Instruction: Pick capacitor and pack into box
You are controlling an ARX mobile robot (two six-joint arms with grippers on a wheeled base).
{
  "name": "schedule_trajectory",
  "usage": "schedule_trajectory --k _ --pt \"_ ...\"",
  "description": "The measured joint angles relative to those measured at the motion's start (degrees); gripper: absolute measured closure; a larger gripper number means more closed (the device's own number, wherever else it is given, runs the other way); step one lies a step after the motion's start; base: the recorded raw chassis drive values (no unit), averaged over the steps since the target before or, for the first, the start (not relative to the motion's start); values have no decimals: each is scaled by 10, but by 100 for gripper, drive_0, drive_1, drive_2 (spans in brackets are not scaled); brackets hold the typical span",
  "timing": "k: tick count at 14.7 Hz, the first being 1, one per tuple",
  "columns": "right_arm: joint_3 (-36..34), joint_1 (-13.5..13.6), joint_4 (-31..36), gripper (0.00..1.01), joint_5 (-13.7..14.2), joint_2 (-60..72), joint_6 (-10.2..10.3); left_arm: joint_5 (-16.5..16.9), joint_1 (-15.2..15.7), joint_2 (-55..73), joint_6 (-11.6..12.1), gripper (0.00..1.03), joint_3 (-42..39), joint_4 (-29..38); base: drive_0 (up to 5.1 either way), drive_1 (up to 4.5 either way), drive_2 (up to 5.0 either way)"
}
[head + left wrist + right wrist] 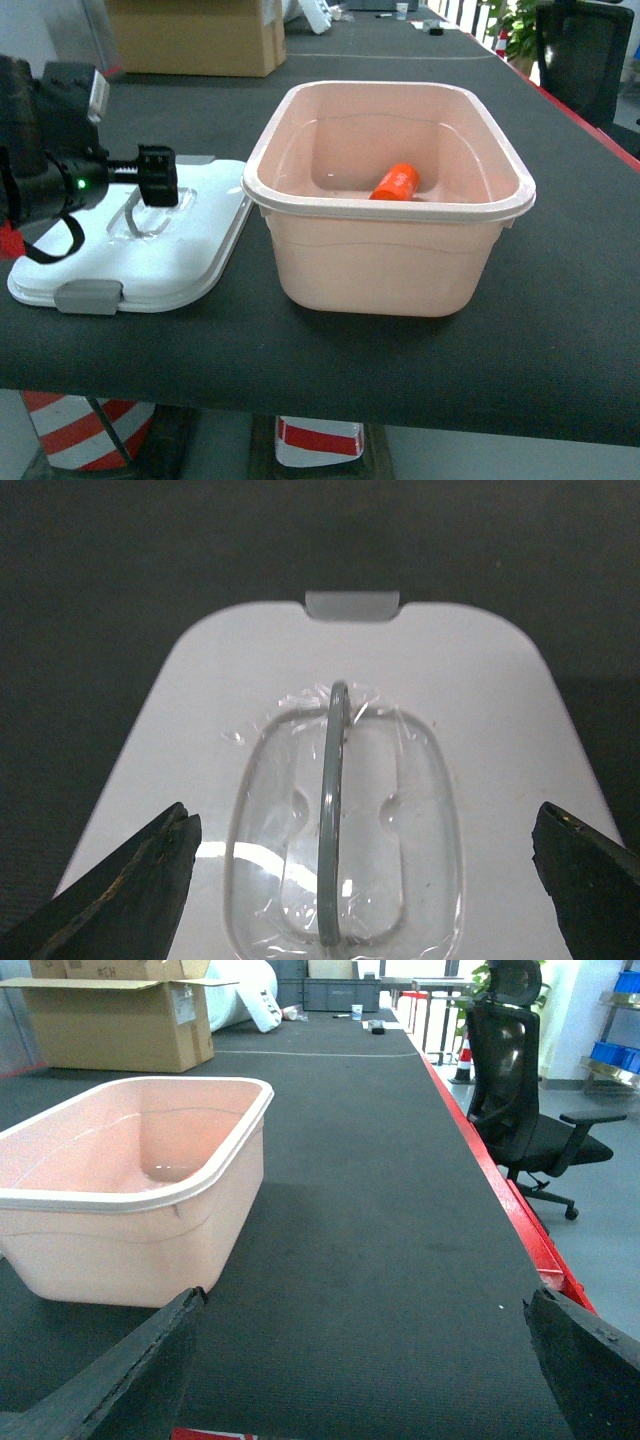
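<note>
1. Left gripper (365, 880): jaws spread wide apart, nothing between them; it hovers over the lid (480, 710), w/ the grey handle (333, 810) standing upright btwn the two fingertips in the left wrist view.
2. Head view: left gripper (157, 176) sits at 9 o'clock of the box (385, 255), above the lid's recessed centre.
3. Lid lies flat on the black table (560, 300), just beside the box at its 9 o'clock; one grey latch (88, 296) at the lid's 6 o'clock edge.
4. Capacitor (395, 183), orange cylinder, lies on its side inside the box, on the floor toward the far wall.
5. Right gripper (365, 1360): fingers wide apart, holding nothing, over bare table; box at its 10 o'clock, well apart.
6. Cardboard carton (195, 35) at 11 o'clock, far end of table; office chair (525, 1090) at 2 o'clock off the table edge.
</note>
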Motion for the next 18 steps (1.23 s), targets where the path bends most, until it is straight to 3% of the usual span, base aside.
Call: schedule_trajectory --k 4,7,9,11,18 --pt "0 0 0 3 0 0 0 25 2 78 16 6 63 -37 0 0 0" --pt "0 0 0 3 0 0 0 32 1 80 14 41 90 -57 0 0 0" --pt "0 0 0 3 0 0 0 30 5 92 -1 87 92 -68 0 0 0" --pt "0 0 0 3 0 0 0 29 9 93 -5 101 94 -67 0 0 0" --pt "0 0 0 3 0 0 0 10 14 53 -7 101 59 -48 0 0 0"
